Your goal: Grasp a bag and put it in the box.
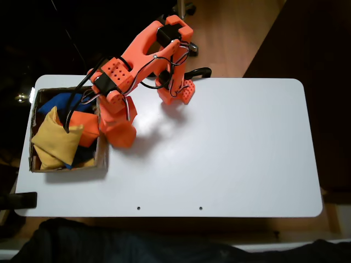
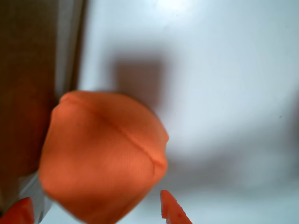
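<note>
**Bag lying just short of the box**

Orange cloth filled the near part of the wrist view: the bag (image 2: pixel 103 156), plump and seamed, sat between two orange fingers (image 2: pixel 172 210), one tip at each lower side. The fingers (image 2: pixel 98 212) looked open above it, with the cloth bulging out ahead of them. Beyond lay the white table (image 2: pixel 224 93), carrying the bag's shadow, and at the left edge stood the brown wall of the box (image 2: pixel 28 60).

From the fixed view above, one orange arm (image 1: pixel 148 55) reached left across the table (image 1: pixel 230 148). The bag (image 1: pixel 122 134) lay on the table beneath its end, just outside the right wall of the single box (image 1: pixel 102 153), not yet over it. Inside lay at least two yellow bags (image 1: pixel 52 139), one flatter orange bag (image 1: pixel 86 127) and blue cloth (image 1: pixel 63 101) of a count I could not tell.

By its look the bag was light and soft, its filling free to shift, so it would sag and might slip from a shallow pinch. A hold across the plump middle, squeezing the filling, seemed best.
</note>
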### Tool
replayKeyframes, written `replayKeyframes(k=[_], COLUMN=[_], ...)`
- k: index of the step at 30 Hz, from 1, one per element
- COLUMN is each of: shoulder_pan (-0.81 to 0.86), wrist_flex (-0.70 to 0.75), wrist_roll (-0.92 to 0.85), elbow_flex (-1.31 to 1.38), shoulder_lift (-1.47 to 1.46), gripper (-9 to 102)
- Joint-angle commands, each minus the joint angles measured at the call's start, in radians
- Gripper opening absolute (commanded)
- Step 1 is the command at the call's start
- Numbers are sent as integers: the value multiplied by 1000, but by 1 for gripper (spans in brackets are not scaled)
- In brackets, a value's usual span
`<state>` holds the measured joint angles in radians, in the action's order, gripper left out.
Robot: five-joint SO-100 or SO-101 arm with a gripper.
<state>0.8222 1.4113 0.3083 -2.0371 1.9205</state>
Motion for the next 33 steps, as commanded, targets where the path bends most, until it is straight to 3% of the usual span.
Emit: replayKeyframes(k=[1,33], shoulder_pan=[14,67], wrist_flex=[-18,-126], wrist_roll=[-17,-181], elbow_flex=[11,-123], shoulder_lift=[-2,-25], gripper=[55,61])
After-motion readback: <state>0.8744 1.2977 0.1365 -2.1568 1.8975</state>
